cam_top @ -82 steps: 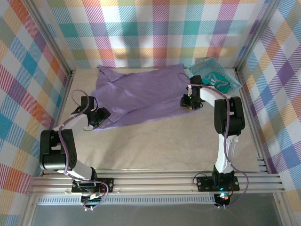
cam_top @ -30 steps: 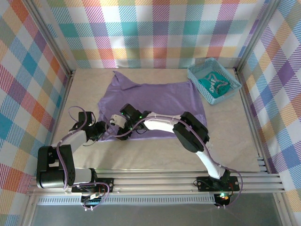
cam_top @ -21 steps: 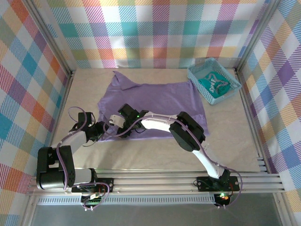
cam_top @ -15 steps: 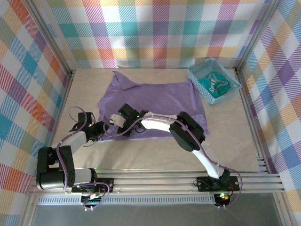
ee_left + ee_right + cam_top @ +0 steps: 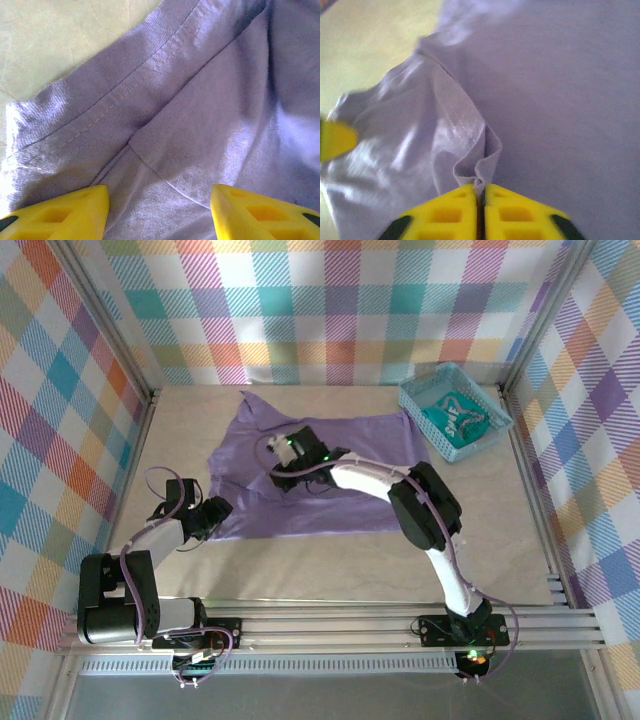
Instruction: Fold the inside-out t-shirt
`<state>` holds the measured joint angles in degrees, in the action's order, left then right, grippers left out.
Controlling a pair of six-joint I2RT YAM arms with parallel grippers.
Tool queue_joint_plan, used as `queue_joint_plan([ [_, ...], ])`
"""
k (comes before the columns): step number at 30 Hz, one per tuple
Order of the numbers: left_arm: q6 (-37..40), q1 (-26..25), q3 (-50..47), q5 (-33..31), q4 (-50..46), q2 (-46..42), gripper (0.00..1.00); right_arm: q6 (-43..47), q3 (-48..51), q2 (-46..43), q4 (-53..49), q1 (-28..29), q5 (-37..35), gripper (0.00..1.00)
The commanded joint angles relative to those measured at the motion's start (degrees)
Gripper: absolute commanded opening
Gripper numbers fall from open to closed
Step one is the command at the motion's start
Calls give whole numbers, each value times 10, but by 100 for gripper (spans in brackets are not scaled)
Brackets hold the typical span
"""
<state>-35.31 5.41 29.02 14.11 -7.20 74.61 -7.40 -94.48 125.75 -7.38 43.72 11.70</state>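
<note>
Checked walls ring a pale tabletop [image 5: 330, 565]; the inside-out t-shirt [image 5: 300, 510] lies spread across the upper centre of the overhead frame (hem stitching plain in the left wrist view). Right gripper [image 5: 481, 192] is clenched on a raised pinch of shirt fabric. Left gripper [image 5: 159, 200] is released, fingers wide apart over the shirt's lower-left corner; a teal basket [image 5: 430, 378] sits upper right.
</note>
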Motion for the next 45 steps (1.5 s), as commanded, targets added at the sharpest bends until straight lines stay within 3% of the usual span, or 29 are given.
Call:
queue_joint_plan([
  [1, 13, 8, -7, -10, -29, -7, 59, -131, -28, 34, -22, -42, 37, 27],
  [7, 20, 8, 5, -14, -49, -36, 61, -111, -21, 6, -66, -79, 21, 40],
  [13, 23, -1, 20, 22, -49, -92, 64, -44, 108, -136, -127, -99, -18, 44],
  [19, 36, -89, 67, 52, -9, -54, 66, -68, 317, -305, -164, -162, -46, 46],
  [24, 50, -178, 151, 53, 18, 51, 66, -82, 366, -338, -185, -222, -38, 47],
  [29, 95, -259, 271, -25, -44, 161, 63, -82, 348, -310, -178, -229, -14, 47],
  [38, 176, -309, 423, -213, -192, 321, 54, -78, 345, -301, -169, -229, -1, 48],
  [45, 202, -324, 488, -222, -219, 395, 43, -70, 346, -315, -178, -232, -2, 48],
])
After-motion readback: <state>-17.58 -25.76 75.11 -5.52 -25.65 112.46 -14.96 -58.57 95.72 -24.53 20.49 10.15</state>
